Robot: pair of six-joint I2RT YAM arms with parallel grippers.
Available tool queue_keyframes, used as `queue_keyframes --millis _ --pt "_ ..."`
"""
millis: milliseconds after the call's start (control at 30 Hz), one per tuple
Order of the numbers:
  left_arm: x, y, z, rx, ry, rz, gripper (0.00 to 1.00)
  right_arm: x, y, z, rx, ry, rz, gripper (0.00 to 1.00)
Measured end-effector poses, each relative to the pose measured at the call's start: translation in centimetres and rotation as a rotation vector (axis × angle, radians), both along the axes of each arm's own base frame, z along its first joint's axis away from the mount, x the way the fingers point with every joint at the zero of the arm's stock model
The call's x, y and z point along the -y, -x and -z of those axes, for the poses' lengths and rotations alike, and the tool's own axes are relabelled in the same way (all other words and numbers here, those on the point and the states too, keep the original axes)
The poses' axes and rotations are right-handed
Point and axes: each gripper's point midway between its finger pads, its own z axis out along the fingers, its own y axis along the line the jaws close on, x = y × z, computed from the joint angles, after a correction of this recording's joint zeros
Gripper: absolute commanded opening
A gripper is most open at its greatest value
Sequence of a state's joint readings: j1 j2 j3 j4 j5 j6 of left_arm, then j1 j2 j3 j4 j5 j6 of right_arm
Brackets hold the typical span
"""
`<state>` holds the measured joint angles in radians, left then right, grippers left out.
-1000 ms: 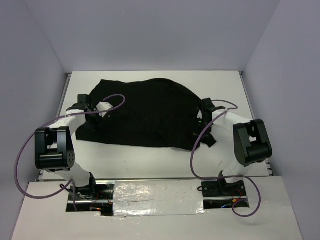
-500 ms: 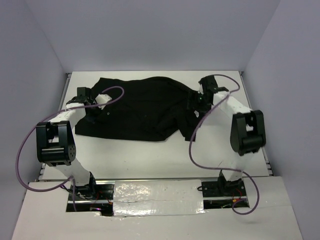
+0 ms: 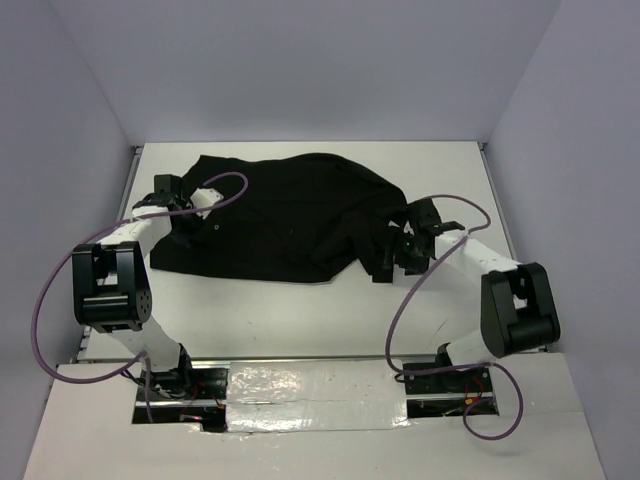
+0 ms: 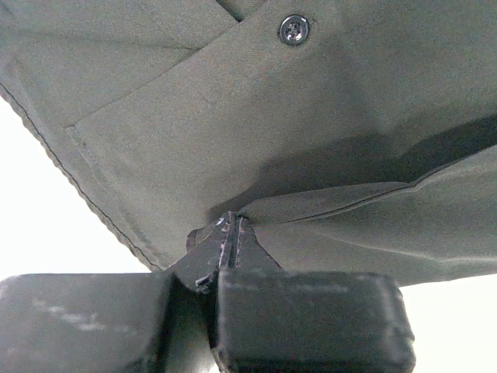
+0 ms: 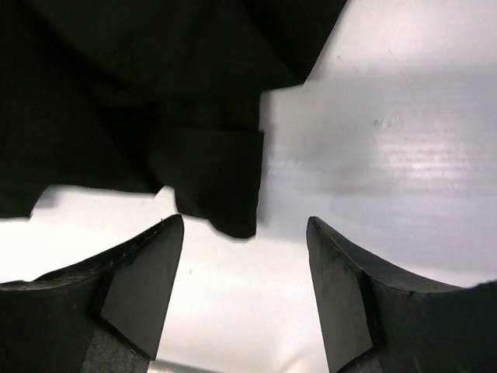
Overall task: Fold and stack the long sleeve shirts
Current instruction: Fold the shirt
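Across the upper middle of the top view, the shirt (image 3: 290, 215) lay on the counter (image 3: 300, 310) as one broad, rumpled black sheet. Its lower edge ran ragged and a dangling piece hung at its lower right corner. No tidy rectangle showed, and no second garment or stack was in sight. By my judgement the folding had hardly begun, and the sleeves, the body folds and the stacking were all left to do. The left claw (image 3: 188, 232) sat at the cloth's left edge, and the right claw (image 3: 383, 262) at that lower right corner.

Under the left wrist camera, the left claw (image 4: 231, 233) was closed, pinching a ridge of the shirt (image 4: 311, 140) at lower centre of the frame. Creases fanned out to the right from the pinch. The fabric read as grey-green in that light, soft and thin, with a stitched hem running down the left and a button (image 4: 294, 29) near the top.

Under the right wrist camera, the right claw (image 5: 245, 225) stood open and empty, one finger in each bottom corner. The shirt (image 5: 116, 93) filled the upper left, deep black. Its cuff (image 5: 217, 179) reached down towards the gap between the fingers, lying flat on the pale counter (image 5: 388, 140) and touched by neither.
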<state>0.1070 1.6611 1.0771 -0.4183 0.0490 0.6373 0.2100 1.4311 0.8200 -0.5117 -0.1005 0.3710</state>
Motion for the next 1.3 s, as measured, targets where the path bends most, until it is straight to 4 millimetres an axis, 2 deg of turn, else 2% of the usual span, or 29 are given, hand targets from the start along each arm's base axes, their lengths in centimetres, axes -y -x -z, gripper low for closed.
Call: queue_keyframes --millis 133,200,233,267,300,333,433,533,633,767,867,1033,1100,1233,1300 --pt "0.1 0.0 0.0 -0.001 0.007 -0.011 0.00 -0.4 -0.7 2.2 -0.045 -0.007 0.016 0.71" --pt "0.1 0.1 -0.1 0.002 0.007 -0.011 0.00 -0.9 -1.6 2.5 -0.037 -0.026 0.017 0.63" --pt "0.1 0.1 -0.2 0.004 0.006 -0.011 0.00 -1.1 -2.1 2.4 -0.026 -0.036 0.014 0.44" --pt "0.1 0.1 -0.3 0.006 0.006 -0.011 0.00 -1.4 -2.6 2.4 -0.018 -0.045 0.004 0.32" --pt "0.1 0.1 -0.5 0.012 0.006 -0.011 0.00 -1.7 -2.9 2.5 -0.010 -0.054 0.002 0.11" --pt "0.1 0.1 -0.7 0.018 0.005 -0.011 0.00 -2.0 -2.8 2.7 -0.015 -0.063 -0.009 0.00" --pt "0.1 0.0 -1.4 0.038 0.004 -0.011 0.00 -2.5 -2.3 2.5 -0.027 -0.089 -0.021 0.00" --pt "0.2 0.1 -2.0 0.055 0.007 -0.008 0.00 -2.8 -0.1 1.1 -0.022 -0.100 -0.055 0.00" --pt "0.3 0.6 -2.6 0.068 0.010 -0.005 0.00 -3.8 3.4 -2.3 0.011 -0.125 -0.129 0.00" --pt "0.6 1.5 -3.5 0.089 0.014 -0.001 0.00 -5.1 7.5 -9.5 0.192 -0.219 -0.231 0.00" --pt "0.8 2.8 -4.0 0.095 0.016 0.003 0.00 -4.2 10.1 -14.7 0.338 -0.267 -0.223 0.00" --pt "1.0 5.4 -5.1 0.104 0.012 0.007 0.00 -2.1 13.5 -23.6 0.578 -0.317 -0.178 0.00" --pt "1.1 6.3 -5.6 0.111 0.005 0.017 0.00 -1.5 14.3 -25.5 0.619 -0.319 -0.163 0.00" --pt "1.2 8.3 -6.5 0.126 -0.005 0.029 0.00 -0.3 15.9 -27.7 0.635 -0.298 -0.137 0.00" --pt "1.2 9.2 -6.7 0.120 -0.010 0.031 0.00 0.7 16.8 -29.9 0.668 -0.282 -0.117 0.00"
